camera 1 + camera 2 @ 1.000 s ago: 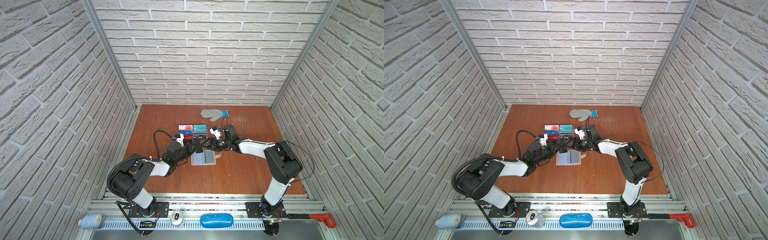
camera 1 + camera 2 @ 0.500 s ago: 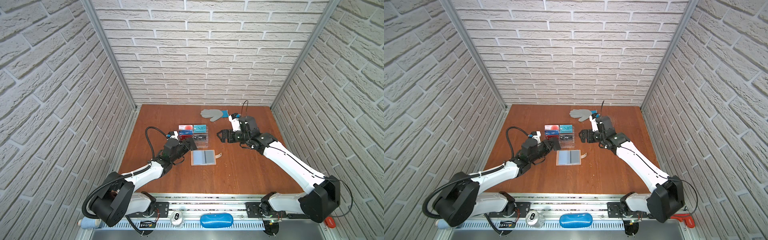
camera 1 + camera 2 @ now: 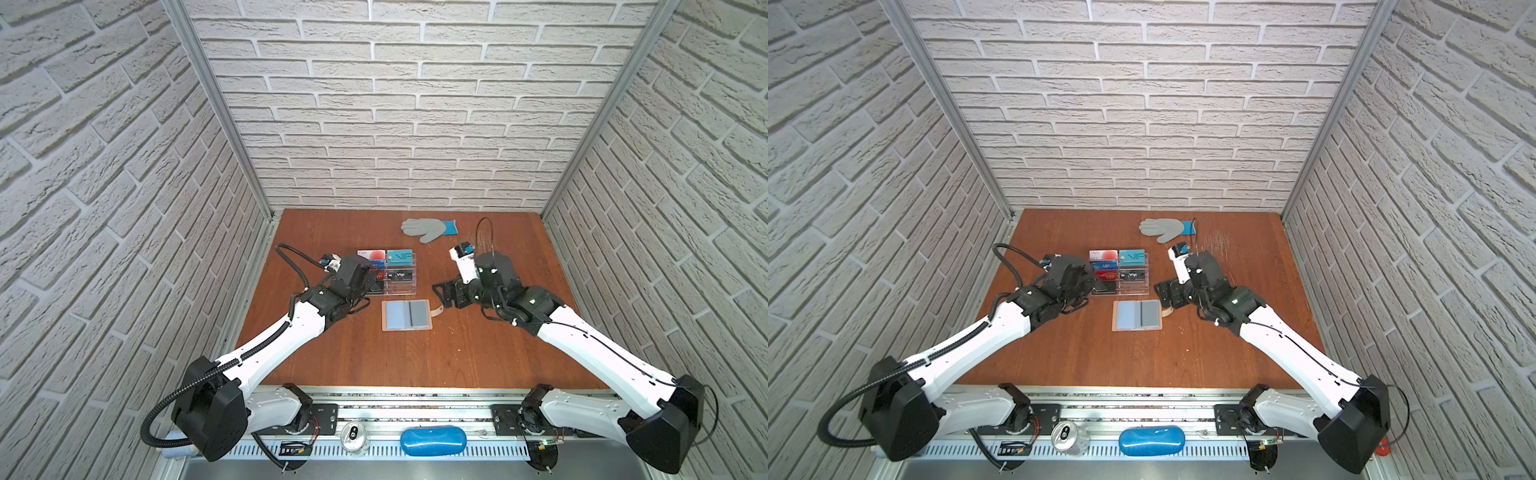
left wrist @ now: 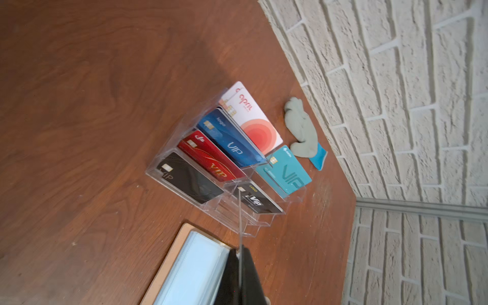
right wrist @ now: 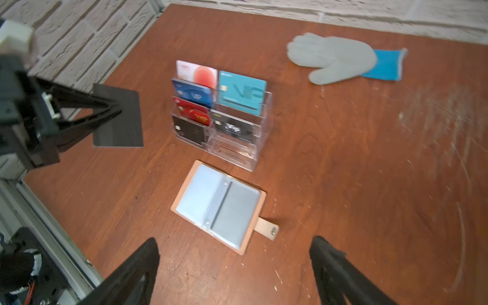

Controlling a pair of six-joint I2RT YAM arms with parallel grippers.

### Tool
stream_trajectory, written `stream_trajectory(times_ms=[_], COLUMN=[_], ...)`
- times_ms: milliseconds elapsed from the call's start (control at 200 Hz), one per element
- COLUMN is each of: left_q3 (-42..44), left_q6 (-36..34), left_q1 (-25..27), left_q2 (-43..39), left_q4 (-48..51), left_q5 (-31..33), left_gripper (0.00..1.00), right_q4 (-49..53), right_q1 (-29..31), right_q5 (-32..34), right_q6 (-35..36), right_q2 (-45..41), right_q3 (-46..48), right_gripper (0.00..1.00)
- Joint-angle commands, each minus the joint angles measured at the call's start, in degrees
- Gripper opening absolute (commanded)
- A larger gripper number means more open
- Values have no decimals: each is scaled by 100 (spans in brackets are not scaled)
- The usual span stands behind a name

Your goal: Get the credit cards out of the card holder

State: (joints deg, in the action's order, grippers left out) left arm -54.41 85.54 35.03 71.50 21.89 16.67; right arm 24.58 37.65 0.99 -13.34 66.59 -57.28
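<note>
**A:** Where is the card holder (image 3: 406,315)?

**B:** It lies open and flat on the tabletop (image 3: 478,353) between the two arms, just in front of the clear acrylic stand (image 3: 400,277). In both top views its long axis runs left to right. The spine crosses that, from the near edge toward the back wall. The snap strap (image 5: 266,230) sticks out on the side toward the right arm.

**A:** And its pages?

**B:** Grey-blue sleeves face up, the left one paler. I cannot tell whether a card sits inside.

**A:** The left jaws?

**B:** They are pressed together on the held black card (image 5: 117,118), pinching it clear of the tabletop just left of the stand. It stands on edge with its flat face turned toward the right arm. From the left wrist it shows only as a thin line.

**A:** The right jaws?

**B:** They are spread wide and hold nothing, hanging near the strap side of the holder. Their black fingers (image 5: 137,272) frame it in the right wrist view.

**A:** The other credit cards?

**B:** They stand in the stand's tiers, long edges left to right, tilted back. The left column has the white card (image 5: 196,72), blue card (image 5: 191,92), red card (image 5: 194,113) and front black card (image 5: 188,130). The right column has the teal card (image 5: 241,93) and the black VIP card (image 5: 233,129).

**A:** Anything else?

**B:** A grey glove (image 3: 428,228) with a blue cuff lies near the back wall, its fingers pointing left.
</note>
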Motion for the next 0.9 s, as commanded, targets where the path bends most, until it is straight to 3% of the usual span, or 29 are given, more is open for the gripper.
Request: stream_trajectory(times_ms=[0,105,200,440,895], left_q3=[-421,-755,-1068,-1214,-1493], left_q6=[888,1298,1608,1984,2112], left_q1=[-30,-106,-205,-330,-328], left_q2=[219,462,698,1052,1332], left_q4=[1287,1797,2280,2306,2552], left_q5=[352,159,9,-393,-633], left_gripper=[2,2,4,4,4], right_q4=[-985,-1849,-2640,-4151,-5358], right_q1=[555,989,1155,1368,1372], right_q5=[559,776,552,493,68], right_q6=[725,1221,1413,1718,1527], right_q2=[157,544,917,1956,3066], right_q3=[227,453,588,571,92], right_gripper=[90,89,87,76,56])
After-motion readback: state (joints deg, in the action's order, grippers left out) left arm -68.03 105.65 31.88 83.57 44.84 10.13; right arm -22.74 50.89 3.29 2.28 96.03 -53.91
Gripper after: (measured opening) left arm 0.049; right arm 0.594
